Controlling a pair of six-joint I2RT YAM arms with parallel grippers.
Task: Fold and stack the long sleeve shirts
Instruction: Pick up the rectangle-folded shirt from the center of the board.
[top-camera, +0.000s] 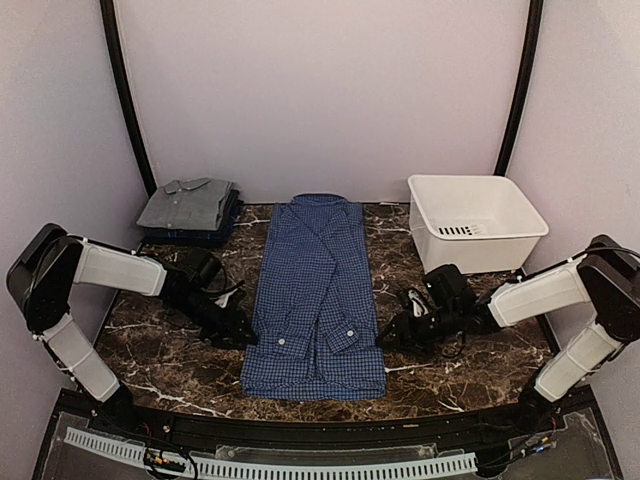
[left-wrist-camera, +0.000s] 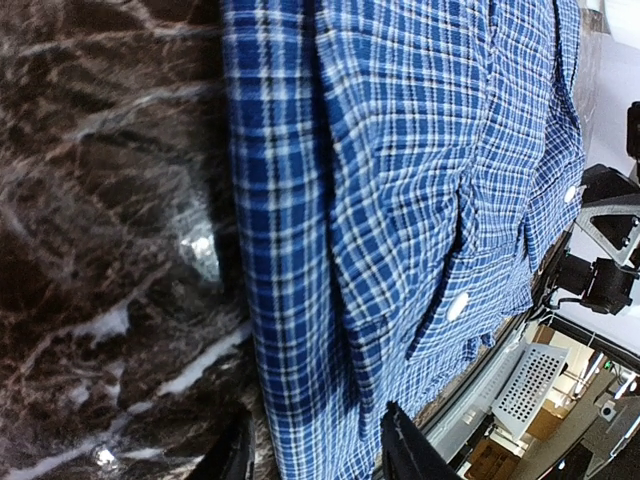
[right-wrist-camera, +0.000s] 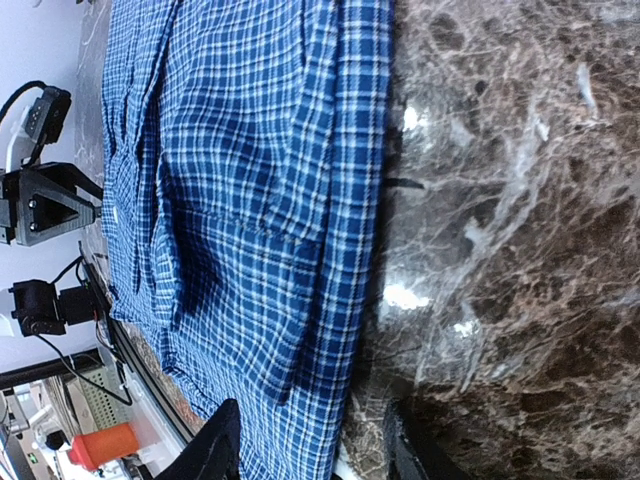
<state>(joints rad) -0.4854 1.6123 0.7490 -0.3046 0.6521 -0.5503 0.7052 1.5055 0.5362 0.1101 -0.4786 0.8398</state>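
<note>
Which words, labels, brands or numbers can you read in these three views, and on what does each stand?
None: no text can be read in any view.
The blue checked shirt, grey shirt and white tub show no print.
The background clutter in the wrist views is too blurred to read.

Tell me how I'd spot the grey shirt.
Find the marble table and look to its far left corner. The grey shirt lies folded there, atop something dark. Unlike the checked blue shirt lying long mid-table, it is plain and compactly folded.
</note>
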